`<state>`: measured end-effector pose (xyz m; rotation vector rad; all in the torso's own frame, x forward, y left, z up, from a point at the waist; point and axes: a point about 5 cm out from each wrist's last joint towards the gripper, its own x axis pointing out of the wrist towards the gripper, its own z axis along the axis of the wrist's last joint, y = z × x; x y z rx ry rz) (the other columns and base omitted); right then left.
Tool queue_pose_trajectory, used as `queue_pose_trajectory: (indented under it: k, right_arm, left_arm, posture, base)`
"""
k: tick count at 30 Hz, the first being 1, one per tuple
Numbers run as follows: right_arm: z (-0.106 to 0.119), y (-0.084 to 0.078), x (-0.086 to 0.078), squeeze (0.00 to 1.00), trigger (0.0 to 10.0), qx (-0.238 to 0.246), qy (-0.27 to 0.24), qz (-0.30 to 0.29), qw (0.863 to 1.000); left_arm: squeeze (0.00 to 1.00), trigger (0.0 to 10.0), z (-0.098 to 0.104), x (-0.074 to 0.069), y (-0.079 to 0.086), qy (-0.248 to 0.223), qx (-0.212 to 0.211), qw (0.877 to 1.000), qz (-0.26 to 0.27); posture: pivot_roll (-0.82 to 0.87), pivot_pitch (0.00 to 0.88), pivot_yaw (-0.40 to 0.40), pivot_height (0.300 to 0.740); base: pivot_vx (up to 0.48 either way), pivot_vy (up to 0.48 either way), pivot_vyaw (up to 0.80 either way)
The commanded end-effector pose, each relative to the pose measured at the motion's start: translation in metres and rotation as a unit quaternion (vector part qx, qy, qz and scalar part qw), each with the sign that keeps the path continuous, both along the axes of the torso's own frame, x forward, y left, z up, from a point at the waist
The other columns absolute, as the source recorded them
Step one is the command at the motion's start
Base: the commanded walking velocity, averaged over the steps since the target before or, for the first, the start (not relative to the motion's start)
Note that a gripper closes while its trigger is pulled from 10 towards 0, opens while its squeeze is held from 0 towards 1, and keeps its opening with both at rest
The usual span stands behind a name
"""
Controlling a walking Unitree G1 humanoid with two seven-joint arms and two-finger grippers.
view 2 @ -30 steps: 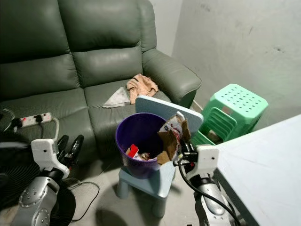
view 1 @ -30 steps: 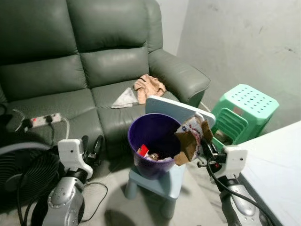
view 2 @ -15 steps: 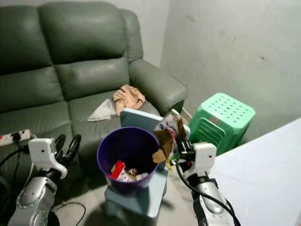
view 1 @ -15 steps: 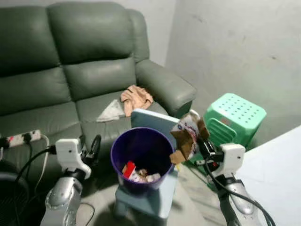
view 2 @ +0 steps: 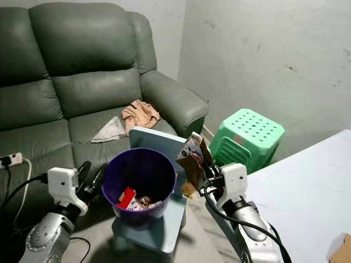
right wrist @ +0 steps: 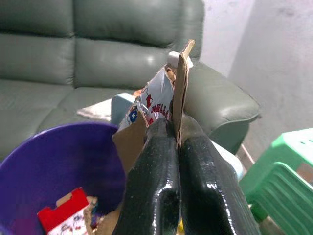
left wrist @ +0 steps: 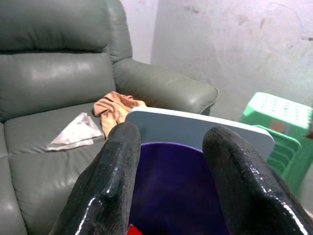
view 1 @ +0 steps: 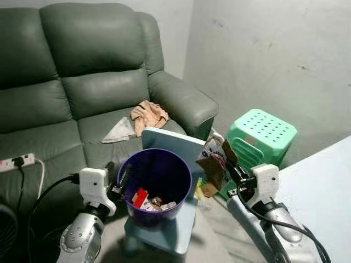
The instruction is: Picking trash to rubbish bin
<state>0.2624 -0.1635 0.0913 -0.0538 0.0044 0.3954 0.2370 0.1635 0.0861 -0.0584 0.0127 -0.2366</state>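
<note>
right gripper (right wrist: pixel 177 147) clamped on cardboard scrap (view 1: pixel 215 167) beside purple bin (view 1: pixel 155 186) | left gripper (left wrist: pixel 171 161) spread, empty | bin bottom partly hidden

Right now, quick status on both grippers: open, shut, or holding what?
Left gripper: open, holding nothing, beside the purple bin.
Right gripper: shut on the cardboard and wrapper trash, just right of the bin's rim.

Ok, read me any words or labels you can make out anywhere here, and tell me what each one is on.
"HELL", partly hidden letters on the white wrapper held with cardboard in the right gripper.
Red packet in the purple bin: print too blurred to read.
Green stool label: too small to read.
</note>
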Motion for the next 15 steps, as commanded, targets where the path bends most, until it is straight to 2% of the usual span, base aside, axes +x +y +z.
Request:
queue_pose_trajectory:
  k: [1, 6, 12, 15]
  right_arm:
    - [0.001, -0.004, 0.007, 0.00, 10.0, -0.012, 0.004, 0.011, 1.000]
    - [0.001, -0.001, 0.015, 0.00, 10.0, -0.027, 0.002, 0.022, 0.999]
    - [0.003, 0.005, 0.021, 0.00, 10.0, -0.023, 0.002, 0.042, 0.999]
    - [-0.003, 0.010, 0.023, 0.00, 10.0, -0.031, 0.007, 0.056, 0.998]
  left_arm:
    - [0.00, 10.0, 0.004, -0.003, -0.007, -0.014, 0.012, 1.000, -0.019]
    - [0.00, 10.0, 0.005, -0.007, -0.009, -0.017, 0.017, 0.999, -0.021]
    - [0.00, 10.0, 0.006, -0.008, -0.002, -0.020, 0.006, 1.000, 0.004]
    - [0.00, 10.0, 0.010, -0.009, -0.008, -0.028, 0.010, 1.000, -0.005]
  posture:
    - [0.03, 0.000, -0.106, 0.740]
    - [0.05, 0.000, -0.125, 0.740]
    - [0.07, 0.000, -0.138, 0.740]
    - [0.07, 0.000, -0.139, 0.740]
  base:
    - [0.000, 0.000, 0.00]
    - [0.000, 0.000, 0.00]
    - [0.000, 0.000, 0.00]
    - [0.000, 0.000, 0.00]
